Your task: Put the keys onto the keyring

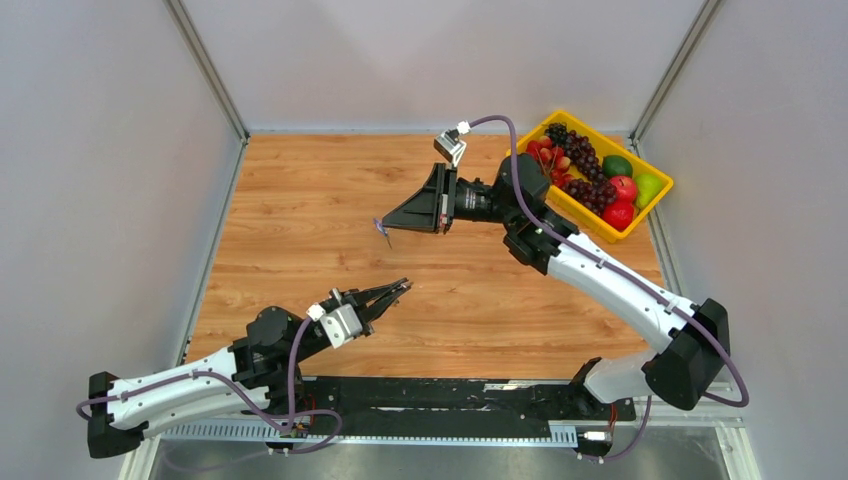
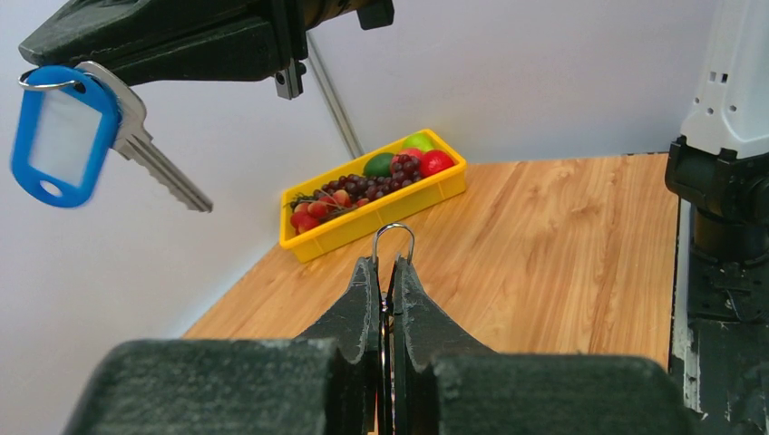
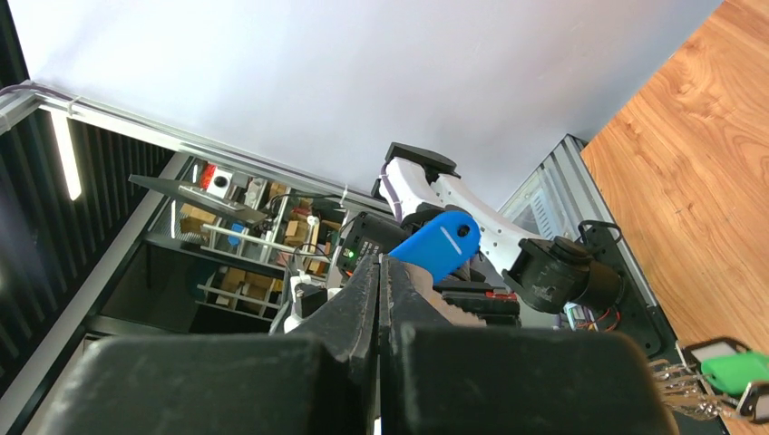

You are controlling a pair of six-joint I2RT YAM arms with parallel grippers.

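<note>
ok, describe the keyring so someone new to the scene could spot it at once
Find the left arm, bottom left in the top view. The left hand is shut, and a thin silver wire loop, the keyring, pokes out between the fingertips. Unlike the blue-tagged key hanging from the right hand, it is plain wire.

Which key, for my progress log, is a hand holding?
The blue-tagged key, pinched by the right hand; the green-tagged one hangs from the keyring in the left hand.
</note>
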